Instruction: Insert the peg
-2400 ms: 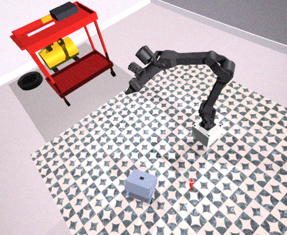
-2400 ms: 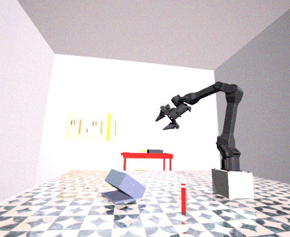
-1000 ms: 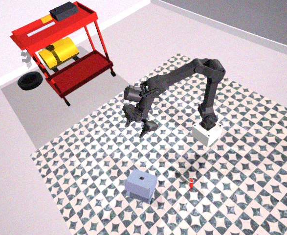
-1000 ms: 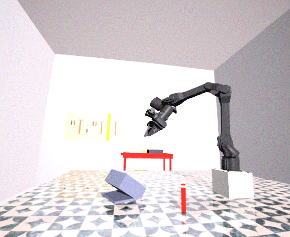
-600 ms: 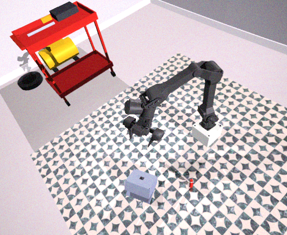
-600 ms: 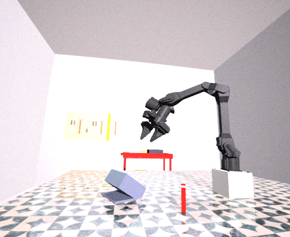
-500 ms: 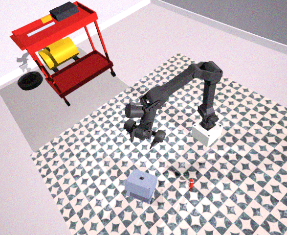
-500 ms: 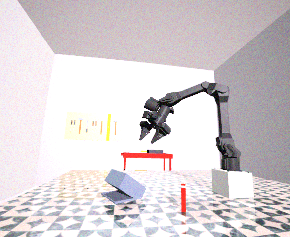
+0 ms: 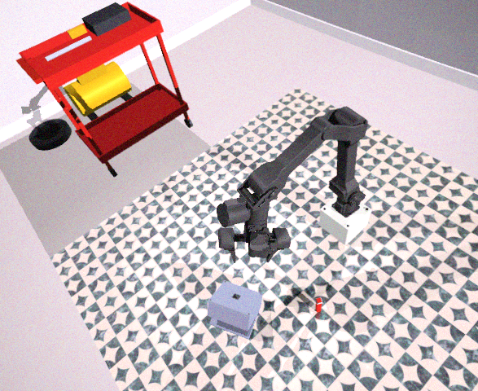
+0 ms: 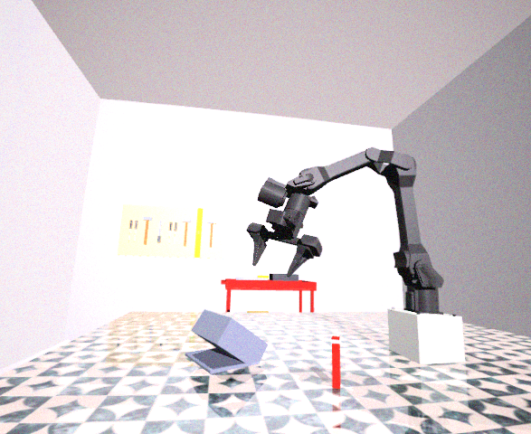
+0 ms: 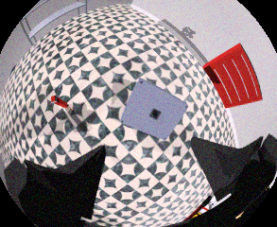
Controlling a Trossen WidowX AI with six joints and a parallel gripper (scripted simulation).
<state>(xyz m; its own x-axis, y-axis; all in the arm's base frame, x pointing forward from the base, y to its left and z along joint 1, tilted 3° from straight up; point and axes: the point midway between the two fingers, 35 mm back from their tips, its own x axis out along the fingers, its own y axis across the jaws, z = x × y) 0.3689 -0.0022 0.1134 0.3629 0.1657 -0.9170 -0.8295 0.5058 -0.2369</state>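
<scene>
A slim red peg [image 9: 318,305] [image 10: 336,364] [image 11: 60,101] with a pale band near its top stands upright on the patterned surface. It looks flat-sided. The blue-grey sloped panel [image 9: 247,294] [image 10: 230,338] [image 11: 140,106] is a tilted block on a base plate, left of the peg in the top and exterior views. Its one dark hole [image 9: 235,296] [image 11: 155,113] looks square; the hole is not visible in the exterior view. My gripper [image 9: 251,260] [image 10: 271,269] [image 11: 149,147] is wide open and empty. It hangs high above the surface, clear of both peg and panel, with its fingers pointing mostly down.
The arm's white base block [image 9: 344,229] [image 10: 403,334] stands to the right of the panel and peg in the top and exterior views. A red cart [image 9: 133,121] [image 10: 265,284] stands in the background, with a black tire [image 9: 50,133] beside it.
</scene>
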